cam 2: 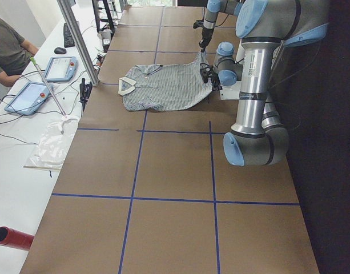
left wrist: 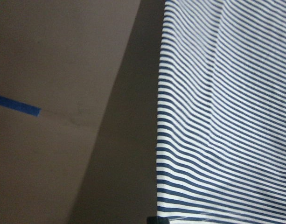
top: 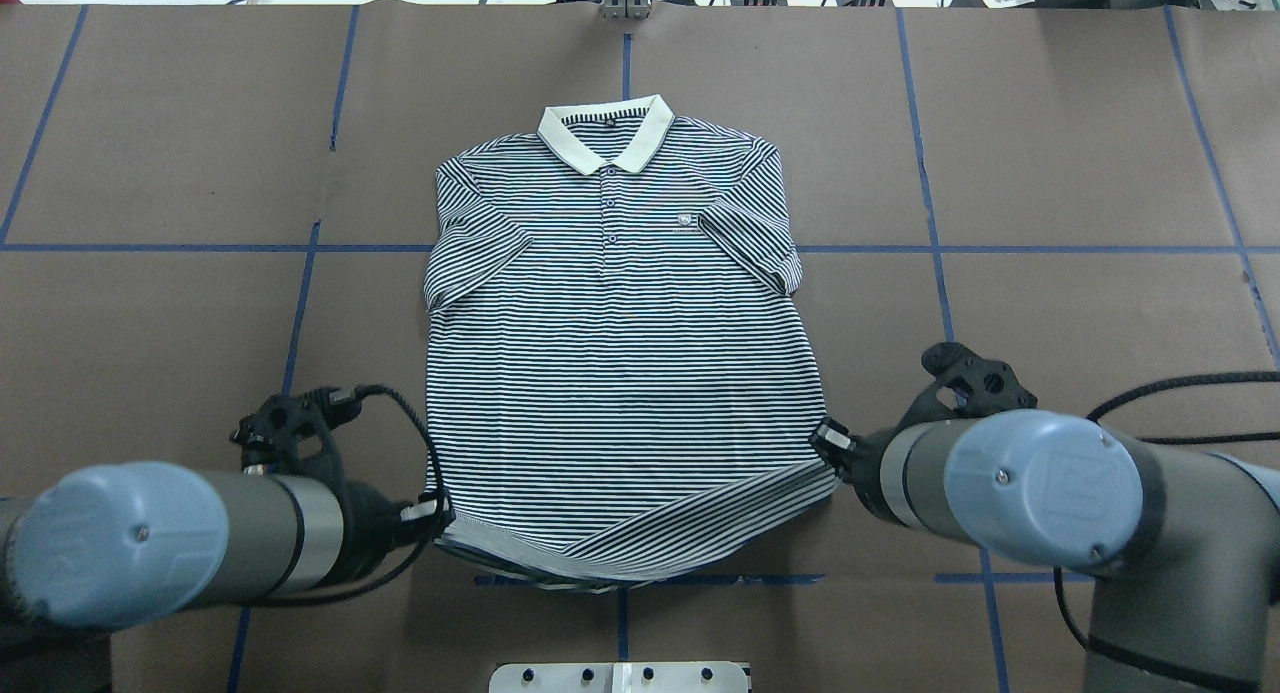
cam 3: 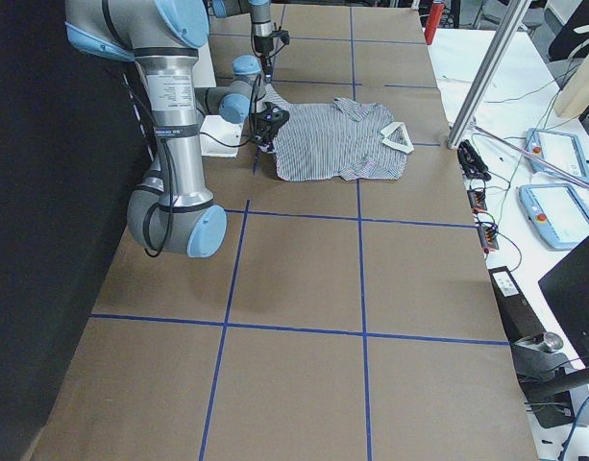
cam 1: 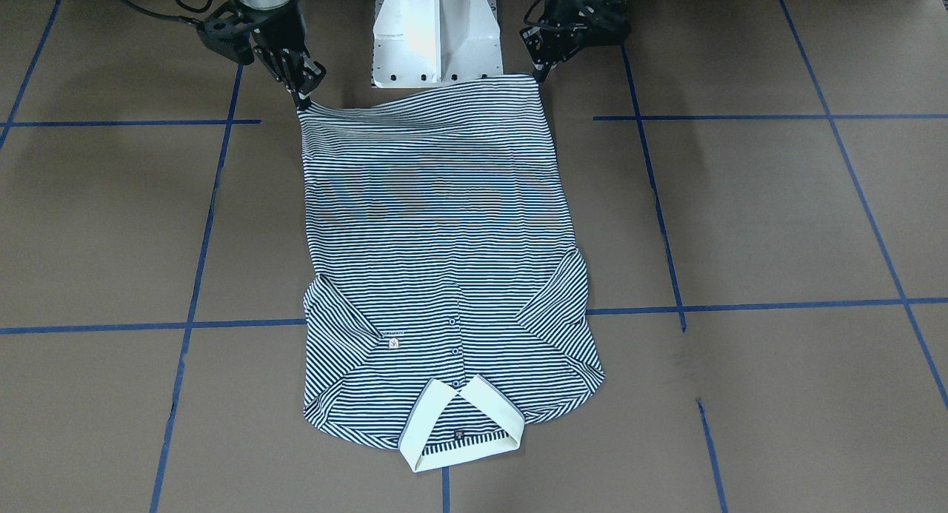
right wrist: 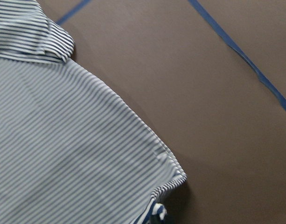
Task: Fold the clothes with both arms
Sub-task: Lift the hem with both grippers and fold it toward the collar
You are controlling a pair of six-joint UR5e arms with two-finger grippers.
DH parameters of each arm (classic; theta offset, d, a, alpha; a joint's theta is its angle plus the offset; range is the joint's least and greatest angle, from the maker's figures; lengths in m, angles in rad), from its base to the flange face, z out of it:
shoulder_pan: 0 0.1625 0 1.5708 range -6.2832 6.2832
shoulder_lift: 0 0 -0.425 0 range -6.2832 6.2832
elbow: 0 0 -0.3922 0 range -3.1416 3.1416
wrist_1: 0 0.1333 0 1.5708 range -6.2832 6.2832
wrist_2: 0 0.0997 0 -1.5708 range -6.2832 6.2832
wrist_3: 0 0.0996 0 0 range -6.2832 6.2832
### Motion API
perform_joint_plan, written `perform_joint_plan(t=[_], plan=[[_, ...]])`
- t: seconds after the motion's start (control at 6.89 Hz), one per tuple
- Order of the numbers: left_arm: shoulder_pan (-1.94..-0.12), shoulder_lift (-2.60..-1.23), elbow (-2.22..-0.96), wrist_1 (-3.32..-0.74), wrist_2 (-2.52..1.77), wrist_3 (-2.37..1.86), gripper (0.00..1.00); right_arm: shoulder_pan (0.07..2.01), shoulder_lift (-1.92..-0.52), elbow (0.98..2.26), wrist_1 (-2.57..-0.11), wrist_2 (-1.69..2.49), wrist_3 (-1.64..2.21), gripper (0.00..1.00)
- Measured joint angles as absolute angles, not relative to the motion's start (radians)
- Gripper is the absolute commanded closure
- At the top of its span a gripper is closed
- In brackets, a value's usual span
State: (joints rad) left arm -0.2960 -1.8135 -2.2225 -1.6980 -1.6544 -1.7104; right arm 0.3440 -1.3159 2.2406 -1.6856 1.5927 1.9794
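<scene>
Overhead exterior shows the shirt (top: pixel 620 353) face up on the bench (top: pixel 150 153), its long axis running straight away from the robot, with the collar (top: pixel 605 133) at the far end and the hem (top: pixel 600 558) nearest the base. The left claw (top: pixel 435 513) is clenched on the hem's left corner and the right claw (top: pixel 825 441) on its right corner. Exterior front-facing agrees: both claws pinch the hem corners, which look raised slightly, and the whole shirt stretches from them toward the collar, so I judge the fold must carry the hem forward along that axis, both arms equally near.
</scene>
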Motion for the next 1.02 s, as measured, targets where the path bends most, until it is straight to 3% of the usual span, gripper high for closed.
perform_joint_plan(t=[0.44, 1.02], plan=[[-0.567, -1.98, -1.972, -1.735, -1.656, -1.505, 1.0, 0.553, -1.127, 1.971, -1.673, 1.597, 1.778, 1.0], [-0.721, -2.069, -1.735, -1.882, -1.65, -1.43, 1.0, 0.71, -0.909, 1.602, -1.572, 1.609, 1.709, 1.0]])
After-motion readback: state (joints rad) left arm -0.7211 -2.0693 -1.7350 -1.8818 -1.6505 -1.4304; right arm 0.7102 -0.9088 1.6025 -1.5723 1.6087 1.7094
